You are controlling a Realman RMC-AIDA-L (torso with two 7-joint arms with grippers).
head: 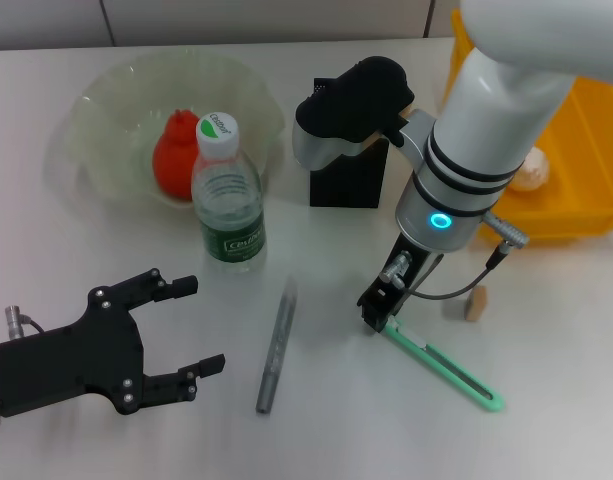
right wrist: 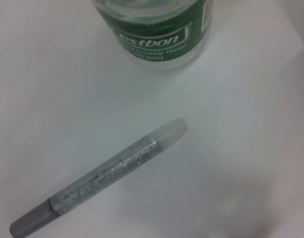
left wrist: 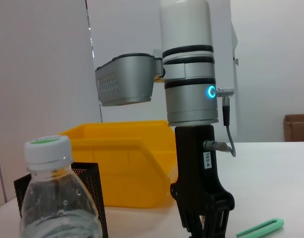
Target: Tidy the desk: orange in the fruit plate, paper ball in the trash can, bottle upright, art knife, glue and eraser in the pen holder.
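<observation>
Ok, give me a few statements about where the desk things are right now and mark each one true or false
1. The bottle stands upright. True.
2. The orange lies on the bare table. False: it sits in the fruit plate.
3. The right gripper is down at one end of the green art knife. True.
4. The glue is in the pen holder. False: it lies flat on the table.
5. The left gripper holds the bottle. False: it is open and holds nothing.

Bottle [head: 228,195] upright beside the fruit plate [head: 106,120] — orange [head: 174,155] inside, green art knife [head: 441,365] flat.
</observation>
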